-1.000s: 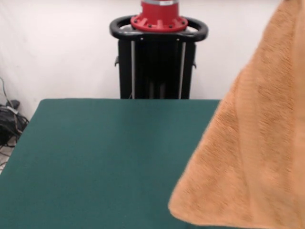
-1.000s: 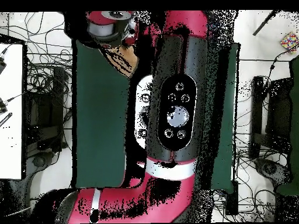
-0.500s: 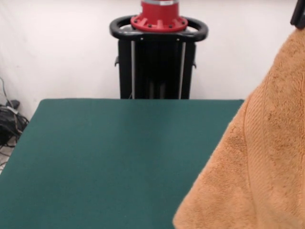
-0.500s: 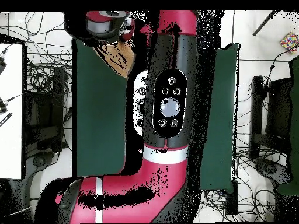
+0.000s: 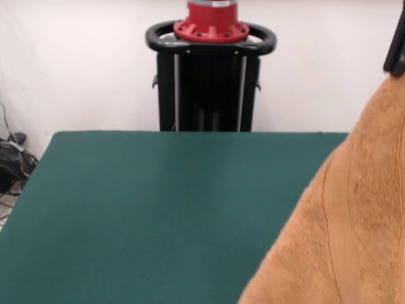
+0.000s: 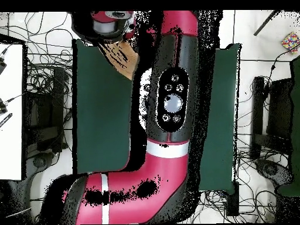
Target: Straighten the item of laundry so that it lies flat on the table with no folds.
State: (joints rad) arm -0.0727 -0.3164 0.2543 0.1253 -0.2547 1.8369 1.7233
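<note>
The orange-tan towel hangs in the air at the right edge of the front view, draped over the green counter. A dark piece of the tool shows just above the towel's top; whether it is spread or pinching cannot be told. In the overhead view the red arm reaches across the counter.

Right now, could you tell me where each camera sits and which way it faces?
Front view: across the table, facing the robot; the pedestal stands at the far side, a dark bit of the gripper at the right edge above the hanging towel.
Overhead view: above, looking straight down; the red and black arm covers much of the table.
Shared: the green table and the orange towel.
</note>
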